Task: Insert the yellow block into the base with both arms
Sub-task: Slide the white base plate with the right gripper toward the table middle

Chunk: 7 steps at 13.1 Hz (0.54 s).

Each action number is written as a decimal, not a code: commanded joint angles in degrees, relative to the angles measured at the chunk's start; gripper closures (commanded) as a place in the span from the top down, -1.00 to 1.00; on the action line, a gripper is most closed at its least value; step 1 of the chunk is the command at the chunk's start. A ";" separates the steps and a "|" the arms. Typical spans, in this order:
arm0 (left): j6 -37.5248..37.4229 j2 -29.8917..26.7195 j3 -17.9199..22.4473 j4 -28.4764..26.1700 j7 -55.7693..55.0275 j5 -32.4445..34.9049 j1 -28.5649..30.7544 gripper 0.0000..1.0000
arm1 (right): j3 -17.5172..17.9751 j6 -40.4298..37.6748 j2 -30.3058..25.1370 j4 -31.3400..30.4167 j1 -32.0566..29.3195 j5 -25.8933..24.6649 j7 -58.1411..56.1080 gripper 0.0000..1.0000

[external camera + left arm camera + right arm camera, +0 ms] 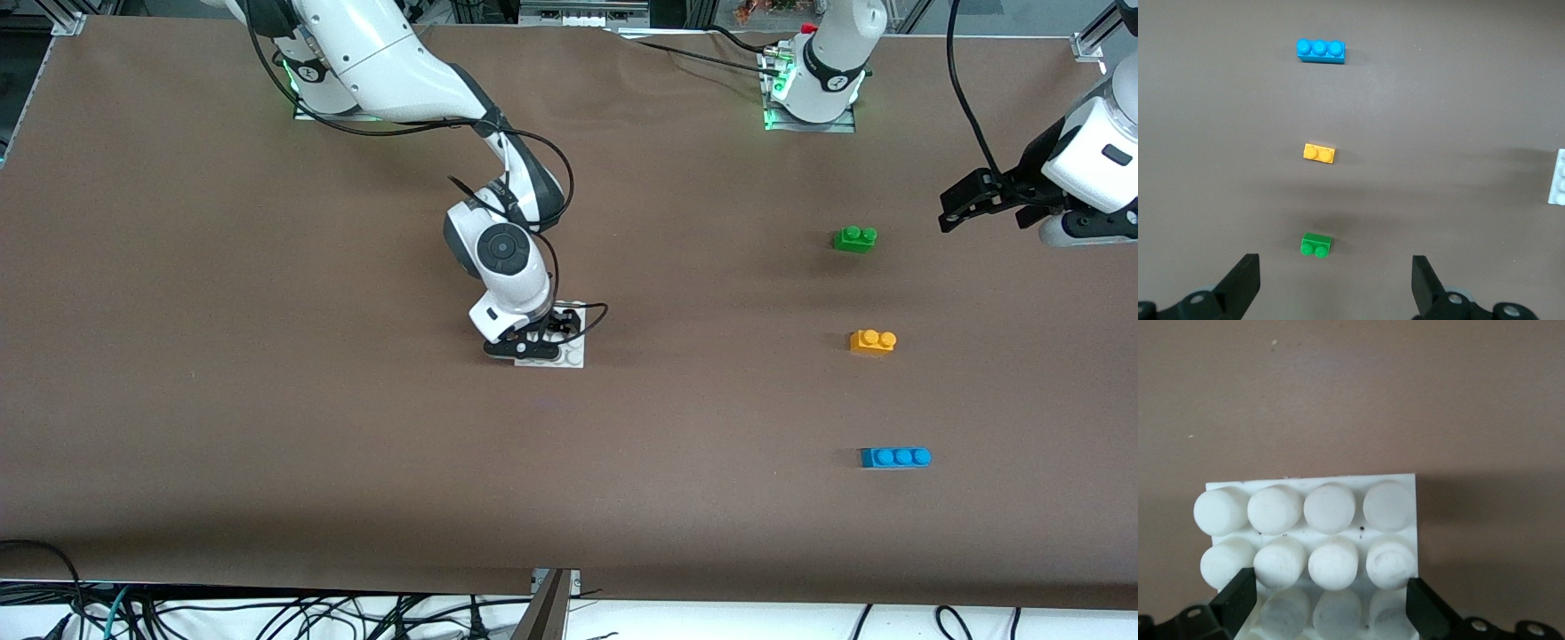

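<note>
The yellow block (872,341) (1319,153) lies studs up toward the left arm's end of the table, untouched. In the middle of the table lies the white studded base (573,356) (1338,483), whose edge also shows in the left wrist view (1559,177). My right gripper (542,336) (1331,607) is down on the base, open, with its fingers wide apart at the base's two sides. My left gripper (951,213) (1336,280) hangs open and empty in the air, off to the side of the green brick.
A green two-stud brick (854,238) (1316,245) lies farther from the front camera than the yellow block. A blue three-stud brick (895,457) (1321,51) lies nearer. The three bricks form a row. Brown table surface surrounds them.
</note>
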 commanded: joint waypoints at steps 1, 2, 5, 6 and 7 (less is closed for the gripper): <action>-1.44 0.75 -0.03 1.96 -0.36 -0.07 -0.15 1.00 | 0.69 2.16 3.55 1.73 2.33 1.44 2.70 1.00; -1.44 0.75 -0.03 2.05 -0.36 -0.07 -0.15 1.00 | 0.69 2.07 3.55 2.34 2.95 1.44 3.67 1.00; -1.44 0.75 -0.03 1.96 -0.36 -0.07 -0.15 1.00 | 0.69 2.07 3.72 3.57 4.27 1.44 4.73 1.00; -1.44 0.75 -0.03 1.96 -0.36 -0.07 -0.15 1.00 | 0.69 2.16 3.72 3.66 4.71 1.44 5.43 1.00; -1.44 0.75 -0.03 2.05 -0.36 -0.07 -0.15 1.00 | 0.69 2.16 3.72 3.66 5.15 1.44 5.96 1.00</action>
